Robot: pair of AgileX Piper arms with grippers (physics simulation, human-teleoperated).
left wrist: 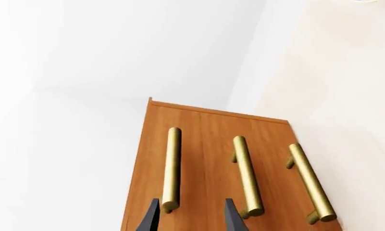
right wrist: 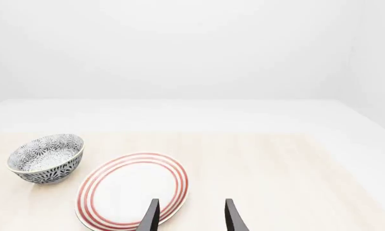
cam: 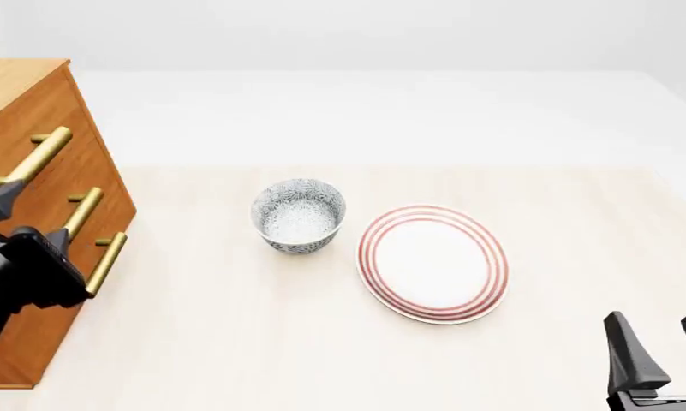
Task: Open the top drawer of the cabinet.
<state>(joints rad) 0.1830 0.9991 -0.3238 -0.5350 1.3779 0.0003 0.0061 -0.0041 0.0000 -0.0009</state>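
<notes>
So far the top drawer [cam: 28, 128] looks shut, its front flush with the two below in the cabinet [cam: 48, 282] at the counter's [cam: 319, 342] left edge. From the left wrist view, the left end effector [left wrist: 190, 215] has its fingers spread apart, empty, with the end of the top brass handle [left wrist: 171, 168] sitting just beyond the gap. Closing on the handle and the pull itself both appear to remain. The right end effector [cam: 663, 342] sits open and empty, well apart, near the striped plate [cam: 434, 261] and patterned bowl [cam: 299, 214].
</notes>
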